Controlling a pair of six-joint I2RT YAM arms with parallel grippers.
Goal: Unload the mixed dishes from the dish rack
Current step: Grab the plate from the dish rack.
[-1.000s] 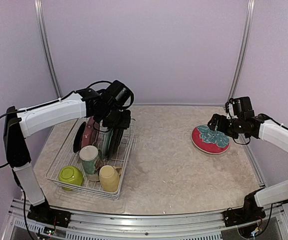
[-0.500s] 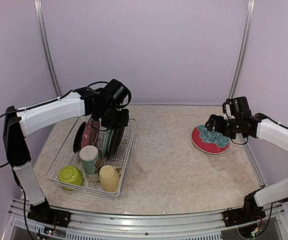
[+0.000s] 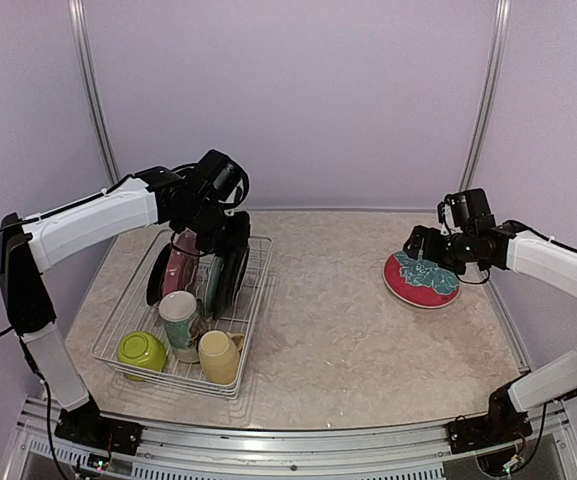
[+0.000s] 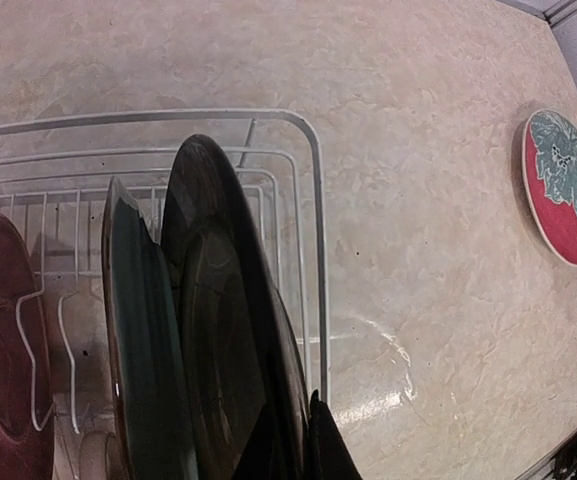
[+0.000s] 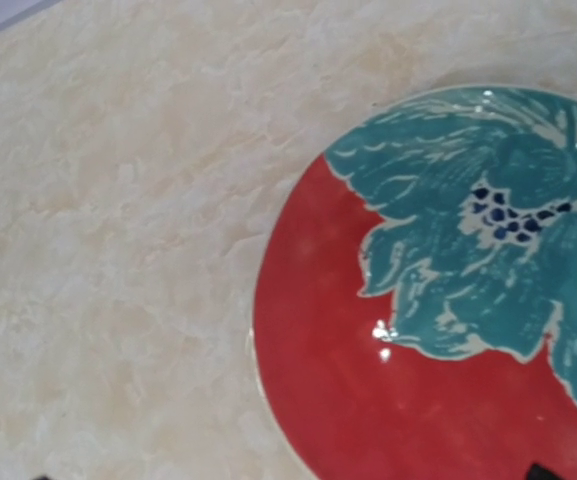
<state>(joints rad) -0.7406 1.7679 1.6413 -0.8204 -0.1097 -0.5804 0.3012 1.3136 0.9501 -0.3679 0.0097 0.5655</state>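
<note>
Beside black plate (image 4: 223, 330), green plate (image 4: 140, 345)

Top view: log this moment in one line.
left hand: at black plate in rack, grip unclear | right hand: open over red plate

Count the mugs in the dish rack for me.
2. White floral mug: near middle of the dish rack. Pale yellow mug: its near right corner. The left arm may hide others.

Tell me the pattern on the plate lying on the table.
Red plate with a teal leafy motif; right wrist view shows it best.
</note>
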